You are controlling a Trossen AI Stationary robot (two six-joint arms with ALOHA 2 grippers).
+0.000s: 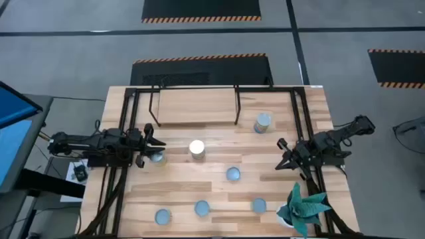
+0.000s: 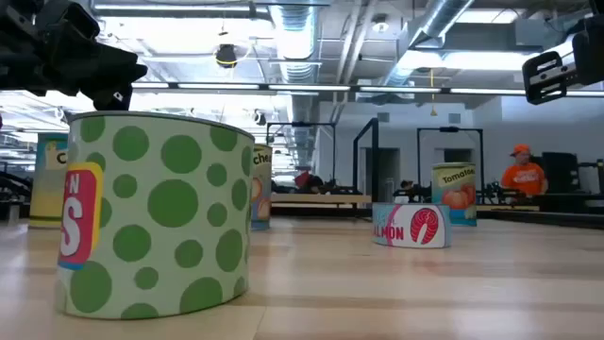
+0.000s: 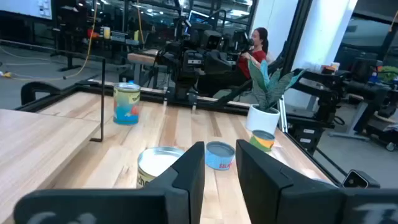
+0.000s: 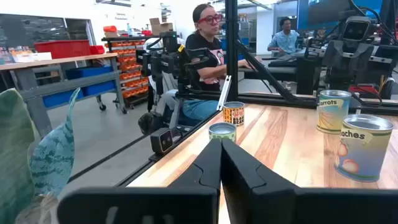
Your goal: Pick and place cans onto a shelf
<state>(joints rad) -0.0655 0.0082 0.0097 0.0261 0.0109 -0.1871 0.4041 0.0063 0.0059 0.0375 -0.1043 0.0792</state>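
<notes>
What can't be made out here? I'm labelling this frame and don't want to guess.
- High view: the can beside the left gripper is partly covered by it; contact unclear.
- High view: every can label is hidden; only tops show, and the glare whites out one top.
- Low view: the green dotted can blocks the table behind it.

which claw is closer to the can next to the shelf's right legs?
Right. The right claw sits diagonally toward the table's front-right of that can, fairly close. The left claw is across the table, beyond the shelf width, beside another can.
</notes>
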